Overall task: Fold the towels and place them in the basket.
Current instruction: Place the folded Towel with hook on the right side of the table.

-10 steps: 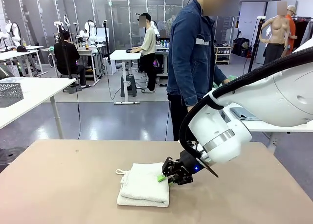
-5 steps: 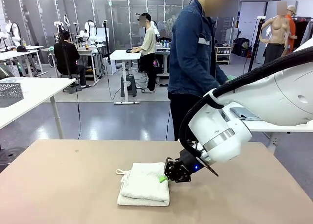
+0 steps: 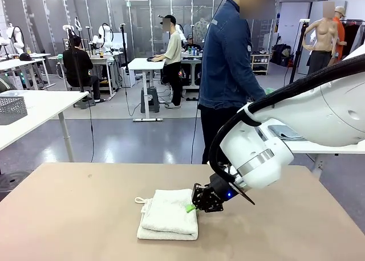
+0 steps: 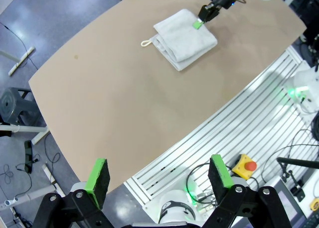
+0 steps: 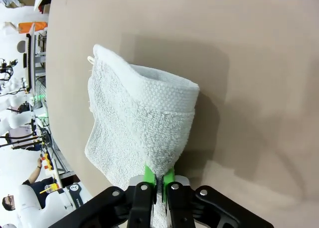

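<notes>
Currently, the right gripper point(image 3: 191, 207) is clamped on the upper layer of the folded off-white towel point(image 3: 168, 214) at its robot-right edge, the towel lying mid-table point(image 3: 68, 215), while the left gripper point(image 4: 158, 174) hangs high above the table's near edge, jaws spread wide and empty.

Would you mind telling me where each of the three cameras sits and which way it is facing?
Front view: fixed between the arms, looking across the table at the standing person; the right arm and right hand show.
Left wrist view: high above the table's near edge, looking down past the fingers of the open left hand.
Right wrist view: low over the table, looking along the right hand's fingers, shut on the off-white towel.
Shared: all three show that towel.
</notes>
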You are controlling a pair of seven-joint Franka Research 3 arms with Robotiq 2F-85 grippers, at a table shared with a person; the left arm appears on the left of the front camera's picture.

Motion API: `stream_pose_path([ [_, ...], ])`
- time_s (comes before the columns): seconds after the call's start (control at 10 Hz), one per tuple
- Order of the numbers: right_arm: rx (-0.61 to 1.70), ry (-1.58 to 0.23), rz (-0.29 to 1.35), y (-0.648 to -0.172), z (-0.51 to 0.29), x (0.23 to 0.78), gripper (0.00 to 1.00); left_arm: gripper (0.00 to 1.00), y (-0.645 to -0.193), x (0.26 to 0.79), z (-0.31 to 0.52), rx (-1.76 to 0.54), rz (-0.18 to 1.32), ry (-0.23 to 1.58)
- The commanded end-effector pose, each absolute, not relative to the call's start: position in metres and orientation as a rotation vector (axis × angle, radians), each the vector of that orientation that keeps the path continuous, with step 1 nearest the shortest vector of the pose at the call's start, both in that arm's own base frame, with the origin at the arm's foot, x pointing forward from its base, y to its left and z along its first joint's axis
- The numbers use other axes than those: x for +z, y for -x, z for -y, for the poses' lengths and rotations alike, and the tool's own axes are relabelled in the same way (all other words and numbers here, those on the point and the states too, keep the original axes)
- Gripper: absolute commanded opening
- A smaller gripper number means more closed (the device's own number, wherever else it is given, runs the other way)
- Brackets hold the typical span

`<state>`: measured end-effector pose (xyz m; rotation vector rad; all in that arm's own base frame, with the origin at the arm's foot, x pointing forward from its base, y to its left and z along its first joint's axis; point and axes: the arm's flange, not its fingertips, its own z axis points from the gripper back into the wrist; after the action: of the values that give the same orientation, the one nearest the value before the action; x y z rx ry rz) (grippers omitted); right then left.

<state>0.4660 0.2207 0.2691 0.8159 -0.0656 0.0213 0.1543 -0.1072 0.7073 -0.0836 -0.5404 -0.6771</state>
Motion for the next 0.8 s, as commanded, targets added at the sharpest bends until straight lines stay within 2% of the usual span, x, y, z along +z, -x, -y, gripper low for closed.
stream_pose_path([
  [0.0, 0.016, -0.820, 0.067, -0.466, -0.221, 0.269, 0.00, 1.00, -0.156, 0.708, 0.108, -0.684, 0.547, 0.083],
  [0.1, 0.016, -0.820, 0.067, -0.466, -0.221, 0.269, 0.00, 1.00, -0.156, 0.708, 0.108, -0.684, 0.547, 0.083],
  [0.2, 0.021, -0.816, 0.066, -0.466, -0.221, 0.269, 0.07, 1.00, -0.156, 0.708, 0.108, -0.684, 0.547, 0.083],
  [0.7, 0.079, -0.675, 0.094, -0.467, -0.128, 0.317, 0.07, 1.00, -0.156, 0.708, 0.108, -0.684, 0.547, 0.083],
])
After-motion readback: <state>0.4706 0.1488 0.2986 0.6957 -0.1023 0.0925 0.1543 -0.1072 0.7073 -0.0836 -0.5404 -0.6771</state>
